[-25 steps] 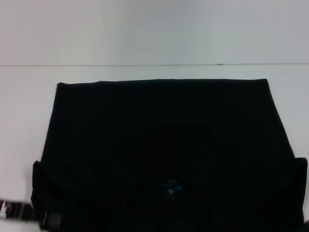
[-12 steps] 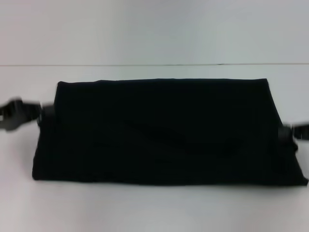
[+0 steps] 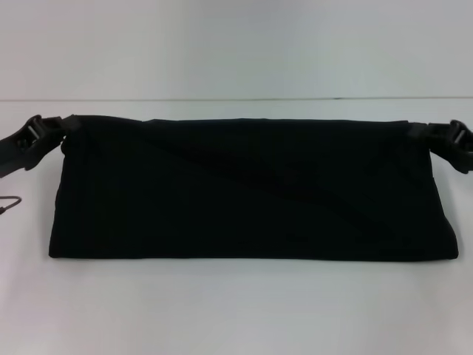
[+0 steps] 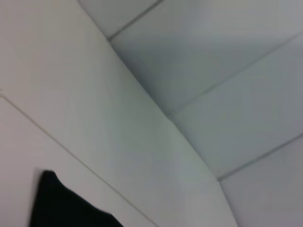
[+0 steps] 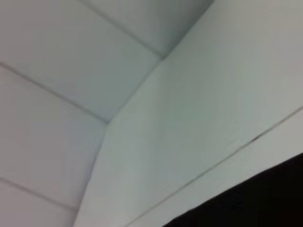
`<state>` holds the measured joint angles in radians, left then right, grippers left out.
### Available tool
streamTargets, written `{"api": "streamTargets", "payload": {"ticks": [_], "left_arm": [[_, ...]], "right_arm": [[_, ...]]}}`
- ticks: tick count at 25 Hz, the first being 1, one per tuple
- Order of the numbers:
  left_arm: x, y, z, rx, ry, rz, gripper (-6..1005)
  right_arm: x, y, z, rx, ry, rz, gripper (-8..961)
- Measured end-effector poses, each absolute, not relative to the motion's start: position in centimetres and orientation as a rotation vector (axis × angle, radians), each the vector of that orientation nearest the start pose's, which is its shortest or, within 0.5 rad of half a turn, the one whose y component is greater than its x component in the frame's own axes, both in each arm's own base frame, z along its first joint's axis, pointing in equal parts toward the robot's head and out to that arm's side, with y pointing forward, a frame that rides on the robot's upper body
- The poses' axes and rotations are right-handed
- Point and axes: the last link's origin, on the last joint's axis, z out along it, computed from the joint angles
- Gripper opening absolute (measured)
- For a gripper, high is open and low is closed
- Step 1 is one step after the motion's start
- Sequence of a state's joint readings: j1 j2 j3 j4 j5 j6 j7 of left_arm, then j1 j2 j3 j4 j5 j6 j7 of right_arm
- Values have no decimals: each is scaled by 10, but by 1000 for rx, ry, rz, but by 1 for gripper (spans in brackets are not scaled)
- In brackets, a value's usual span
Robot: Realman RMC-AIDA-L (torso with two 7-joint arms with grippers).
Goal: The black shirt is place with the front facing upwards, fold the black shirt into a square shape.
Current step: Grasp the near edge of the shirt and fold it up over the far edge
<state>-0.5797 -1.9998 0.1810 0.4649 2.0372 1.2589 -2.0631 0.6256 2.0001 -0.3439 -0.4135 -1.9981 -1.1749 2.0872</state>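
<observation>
One white table (image 3: 236, 310) carries one black shirt (image 3: 251, 192), folded into a wide, low rectangle with its doubled edge on the near side and two grippers at its far corners. The left gripper (image 3: 65, 127) sits at the shirt's far left corner with its jaws closed on the cloth, and the right gripper (image 3: 418, 130) is clamped the same way on the far right corner, so the whole shirt spans between the two.

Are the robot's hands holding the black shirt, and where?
Yes. The left gripper and right gripper each pinch a far corner of the folded black shirt.
</observation>
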Motion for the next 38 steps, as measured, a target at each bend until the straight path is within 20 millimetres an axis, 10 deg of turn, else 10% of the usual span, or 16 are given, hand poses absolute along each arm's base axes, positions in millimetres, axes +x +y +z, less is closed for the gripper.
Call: {"api": "streamTargets", "payload": {"ticks": [38], "left_arm": [[-299, 421, -1, -1490, -1308, -1015, 173]], "right_arm": [[279, 440, -5, -1642, 1328, 952, 153]]}}
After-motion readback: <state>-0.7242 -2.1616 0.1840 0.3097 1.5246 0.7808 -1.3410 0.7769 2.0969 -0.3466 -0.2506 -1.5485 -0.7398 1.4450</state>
